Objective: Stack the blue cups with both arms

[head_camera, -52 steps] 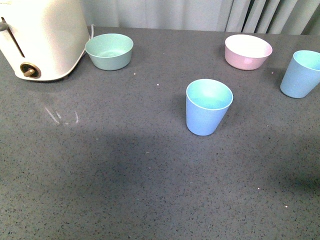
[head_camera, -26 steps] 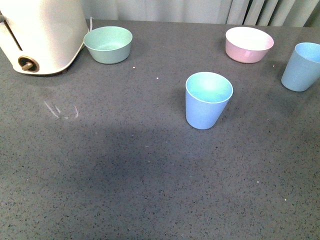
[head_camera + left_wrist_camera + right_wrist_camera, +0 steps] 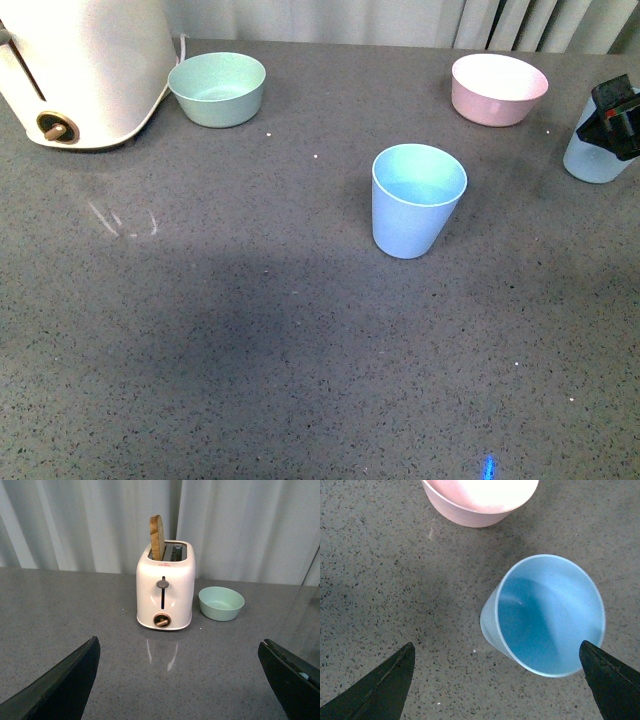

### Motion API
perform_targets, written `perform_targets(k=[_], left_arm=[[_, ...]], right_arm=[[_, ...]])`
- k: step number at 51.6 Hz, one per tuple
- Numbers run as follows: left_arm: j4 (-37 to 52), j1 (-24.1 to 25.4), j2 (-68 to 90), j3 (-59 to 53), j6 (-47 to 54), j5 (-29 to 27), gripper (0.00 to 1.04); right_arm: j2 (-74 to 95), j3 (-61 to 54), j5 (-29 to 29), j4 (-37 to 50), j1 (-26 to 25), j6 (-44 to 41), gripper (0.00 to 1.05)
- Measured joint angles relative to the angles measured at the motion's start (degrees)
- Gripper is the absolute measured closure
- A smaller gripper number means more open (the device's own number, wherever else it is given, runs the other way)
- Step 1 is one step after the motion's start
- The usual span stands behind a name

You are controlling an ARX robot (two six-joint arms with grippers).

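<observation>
One blue cup stands upright near the middle of the grey table. The second blue cup stands at the right edge, partly hidden by my right gripper, which hangs over it. In the right wrist view this cup lies below my open right gripper, its mouth between the spread fingers, untouched. My left gripper is open and empty above bare table, facing the toaster; it is out of the front view.
A white toaster with a slice of bread stands at the back left. A mint-green bowl sits beside it. A pink bowl sits at the back right, close to the right cup, also in the right wrist view.
My right gripper has come into the front view at the right edge, over the far-right blue cup. The cups and bowls have not moved.
</observation>
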Motion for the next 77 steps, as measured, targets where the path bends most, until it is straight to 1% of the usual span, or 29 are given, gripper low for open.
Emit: perform_targets(k=[10, 13, 15, 20, 26, 38, 46, 51, 55, 60, 63, 69, 73, 77], left_arm=[[0.0, 0.0, 0.0, 0.0, 0.0, 0.0, 0.09], [0.0, 0.0, 0.0, 0.0, 0.0, 0.0, 0.09], [0.0, 0.0, 0.0, 0.0, 0.0, 0.0, 0.09], [0.0, 0.0, 0.0, 0.0, 0.0, 0.0, 0.09], [0.0, 0.0, 0.0, 0.0, 0.0, 0.0, 0.09], [0.0, 0.0, 0.0, 0.0, 0.0, 0.0, 0.09], [0.0, 0.0, 0.0, 0.0, 0.0, 0.0, 0.09], [0.0, 0.0, 0.0, 0.0, 0.0, 0.0, 0.09], [0.0, 0.0, 0.0, 0.0, 0.0, 0.0, 0.09], [0.0, 0.0, 0.0, 0.0, 0.0, 0.0, 0.09], [0.0, 0.0, 0.0, 0.0, 0.0, 0.0, 0.09], [0.0, 0.0, 0.0, -0.02, 0.0, 0.0, 0.09], [0.0, 0.0, 0.0, 0.0, 0.0, 0.0, 0.09], [0.0, 0.0, 0.0, 0.0, 0.0, 0.0, 0.09]], right_arm=[[5.01, 4.98, 0.87, -1.53, 1.16, 0.15, 0.1], [6.21, 6.19, 1.27, -1.81, 1.36, 0.13, 0.19], [6.58, 6.54, 1.29, -2.03, 1.36, 0.09, 0.23], [8.0, 8.2, 1.79, -3.85, 1.4, 0.07, 0.42], [8.7, 9.49, 1.97, -5.33, 1.36, 0.07, 0.56], [9.22, 10.49, 2.05, -7.23, 1.05, 0.04, 1.03], [7.78, 10.08, 0.52, -9.16, 0.81, -0.39, 1.03], [3.48, 7.32, -2.45, -12.0, 0.81, -3.13, 1.03], [-1.86, 4.81, -5.99, -14.62, 1.05, -6.05, 1.03], [-6.95, 3.72, -9.2, -16.87, 1.68, -6.69, 1.03], [-11.78, 3.32, -12.04, -19.15, 3.15, -6.67, 1.03], [-16.59, 2.62, -14.97, -20.74, 6.19, -6.29, 1.03], [-18.62, 2.21, -15.8, -21.44, 9.31, -5.51, 1.03], [-19.28, 1.44, -15.52, -21.99, 13.7, -4.57, 1.03]])
